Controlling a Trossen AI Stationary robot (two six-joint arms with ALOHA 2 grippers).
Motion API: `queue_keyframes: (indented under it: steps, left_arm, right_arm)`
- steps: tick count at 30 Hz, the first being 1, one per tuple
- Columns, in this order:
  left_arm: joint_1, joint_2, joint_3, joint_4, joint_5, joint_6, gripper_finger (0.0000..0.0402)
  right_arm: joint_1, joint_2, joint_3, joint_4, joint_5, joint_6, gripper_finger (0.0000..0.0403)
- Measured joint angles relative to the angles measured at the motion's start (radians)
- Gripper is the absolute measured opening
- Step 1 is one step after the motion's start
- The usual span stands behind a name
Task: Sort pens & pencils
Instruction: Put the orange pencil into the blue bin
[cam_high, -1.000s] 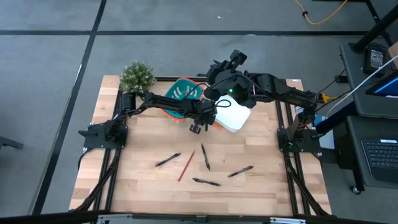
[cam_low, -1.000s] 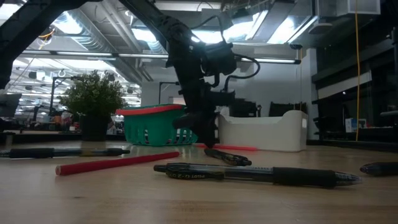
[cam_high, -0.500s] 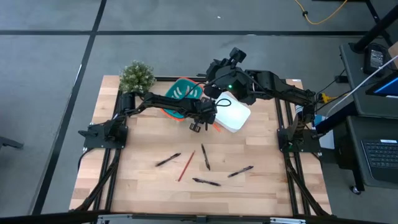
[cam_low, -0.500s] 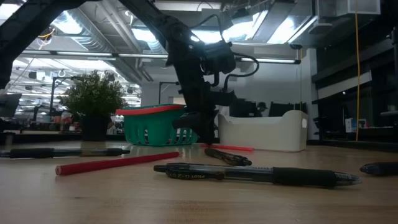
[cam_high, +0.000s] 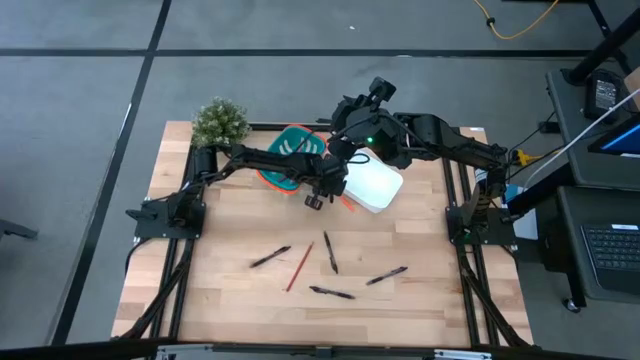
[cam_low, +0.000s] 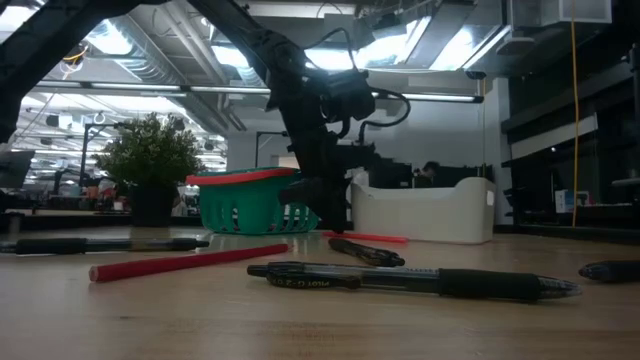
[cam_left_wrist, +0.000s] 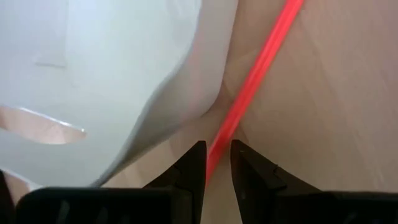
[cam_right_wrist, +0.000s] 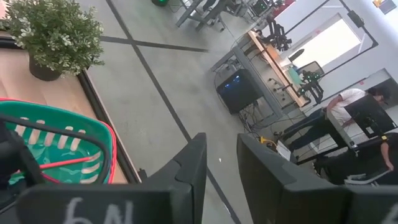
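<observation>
Several black pens (cam_high: 329, 252) and one orange-red pencil (cam_high: 300, 265) lie on the wooden table's near half. A second pencil (cam_high: 346, 204) lies on the table at the foot of the white bin (cam_high: 375, 185). My left gripper (cam_high: 314, 201) is down at the table beside the bin, part open around this pencil (cam_left_wrist: 261, 62). My right gripper (cam_high: 340, 135) hangs open and empty, fingers a little apart, over the far side between the bin and the green basket (cam_right_wrist: 56, 143). Another pencil (cam_right_wrist: 62, 163) lies inside the basket. My left gripper has the pencil near one end (cam_left_wrist: 217, 146) loosely between its two fingers. The fingers come from above, pointing down, and lie across it. The pencil lies flat on the table along the foot of the white bin's wall (cam_left_wrist: 180, 106).
A potted plant (cam_high: 220, 122) stands at the table's far left corner, next to the red-rimmed basket (cam_high: 290, 150). In the low view one pen (cam_low: 410, 280) and the loose pencil (cam_low: 185, 262) lie closest to the near edge. A person shows in the room beyond (cam_right_wrist: 367, 106).
My right gripper has stayed where it was. My left gripper has stayed at the pencil beside the bin.
</observation>
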Motion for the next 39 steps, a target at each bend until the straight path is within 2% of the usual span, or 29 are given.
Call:
queue_keyframes:
  steps: [12, 39]
  left_arm:
    - [0.022, 0.0, 0.0, -0.001, 0.096, 0.011, 0.0069]
    - [-0.013, 0.024, 0.005, -0.031, 0.097, 0.023, 0.0069]
  right_arm:
    - [0.0, 0.0, 0.0, 0.0, 0.0, 0.001, 0.009]
    - [0.0, 0.0, 0.0, 0.002, -0.001, 0.001, 0.009]
